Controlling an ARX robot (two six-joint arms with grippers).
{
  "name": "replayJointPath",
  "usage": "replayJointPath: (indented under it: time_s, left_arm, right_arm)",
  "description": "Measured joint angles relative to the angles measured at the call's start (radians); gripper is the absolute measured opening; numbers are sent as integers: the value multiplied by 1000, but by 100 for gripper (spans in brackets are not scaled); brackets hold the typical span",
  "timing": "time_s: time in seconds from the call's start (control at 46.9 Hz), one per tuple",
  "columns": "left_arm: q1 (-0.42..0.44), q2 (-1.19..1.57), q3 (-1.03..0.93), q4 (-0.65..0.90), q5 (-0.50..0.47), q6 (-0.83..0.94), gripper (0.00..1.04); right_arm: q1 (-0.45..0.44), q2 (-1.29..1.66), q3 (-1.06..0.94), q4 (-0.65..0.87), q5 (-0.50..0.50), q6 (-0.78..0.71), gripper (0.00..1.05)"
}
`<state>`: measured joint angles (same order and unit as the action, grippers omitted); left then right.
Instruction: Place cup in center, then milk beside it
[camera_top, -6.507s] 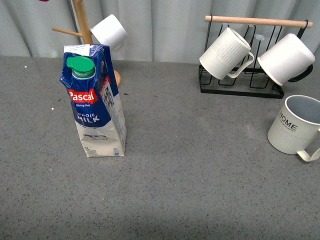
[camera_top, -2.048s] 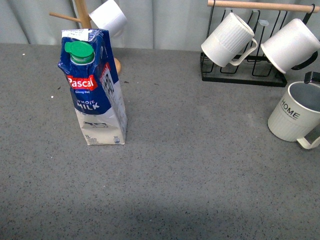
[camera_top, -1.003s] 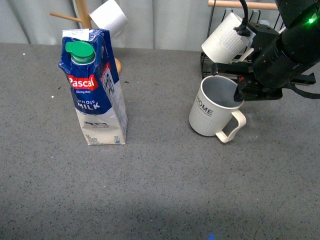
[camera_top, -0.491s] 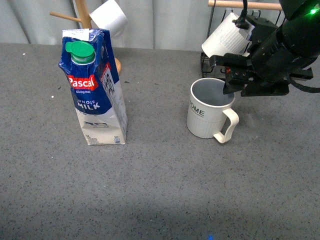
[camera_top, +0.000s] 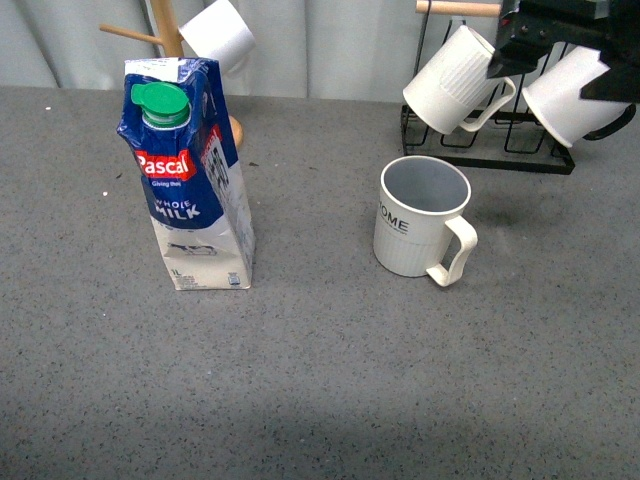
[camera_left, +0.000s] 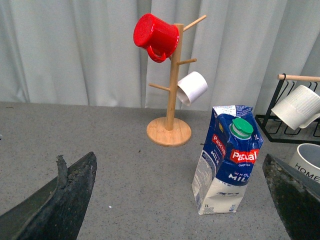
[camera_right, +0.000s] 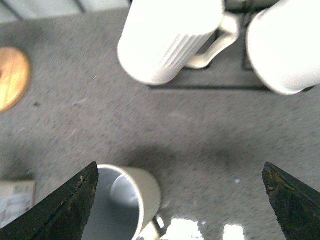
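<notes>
The cup (camera_top: 420, 215) stands upright, well apart from the milk (camera_top: 190, 190); both the right gripper (camera_right: 179, 164) and the left gripper (camera_left: 178, 155) gape wide, holding nothing

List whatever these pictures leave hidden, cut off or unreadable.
- Cup: left wrist view, the frame edge cuts it off.
- Milk: right wrist view, only a corner shows at the edge.
- Milk's small print: front view, too small to read.
- Red mug: absent from the front view, beyond its top edge.
</notes>
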<state>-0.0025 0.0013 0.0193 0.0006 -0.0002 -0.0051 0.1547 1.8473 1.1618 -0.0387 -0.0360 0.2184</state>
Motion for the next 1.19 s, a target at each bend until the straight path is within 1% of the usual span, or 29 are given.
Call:
replayJointPath:
  time_s: [0.043,0.064,0.085,0.107,0.128,0.149,0.192,0.235,0.277,0.32,0.405,0.491,0.555,0.576,0.661,0.725,0.789,0.96,1.195]
  left_arm:
    - [0,0,0,0,0,0,98]
    - [0,0,0,0,0,0,98]
    - [0,0,0,0,0,0,98]
    - [0,0,0,0,0,0,98]
    - [0,0,0,0,0,0,98]
    - [0,0,0,0,0,0,98]
    - [0,0,0,0,-1,0,98]
    - [0,0,0,0,-1,0,98]
    - [0,0,0,0,0,0,98]
    - [0,0,0,0,0,0,98]
    - [0,0,0,0,0,0,98]
    - [0,0,0,0,0,0,98]
    - [0,0,0,0,0,0,98]
    - [0,0,0,0,0,0,98]
    - [0,0,0,0,0,0,98]
    - [0,0,0,0,0,0,98]
    - [0,0,0,0,-1,0,98]
    - [0,0,0,0,0,0,98]
    - [0,0,0,0,0,0,98]
  right_arm:
    - [-6,-23,-40,84,55,-32,95]
    - [-8,-26,-66,158,86,-53,94]
    - [-11,-35,-125,317,130,-89,89]
    - [-14,-40,-164,424,151,-112,85]
    - [-18,-46,-211,534,161,-127,82]
    - [-23,-57,-280,678,159,-150,76]
    - [-31,-85,-385,865,157,-175,67]
    - [-39,-123,-469,994,150,-193,58]
    - [-47,-172,-534,1065,143,-202,50]
    - [-55,-223,-586,1095,137,-208,41]
    - [-67,-289,-666,1114,127,-212,26]
    - [-74,-325,-724,1117,118,-215,16]
    - [-80,-369,-785,1119,108,-216,3]
    - [-83,-390,-807,1119,105,-219,1]
    - [-96,-464,-878,1126,96,-219,1]
    - [-131,-483,-929,1170,44,-219,1]
    - [-146,-512,-968,1160,42,-219,1]
    - [-152,-643,-1035,1099,41,-219,1]
    - [-152,-825,-1096,978,39,-219,1]
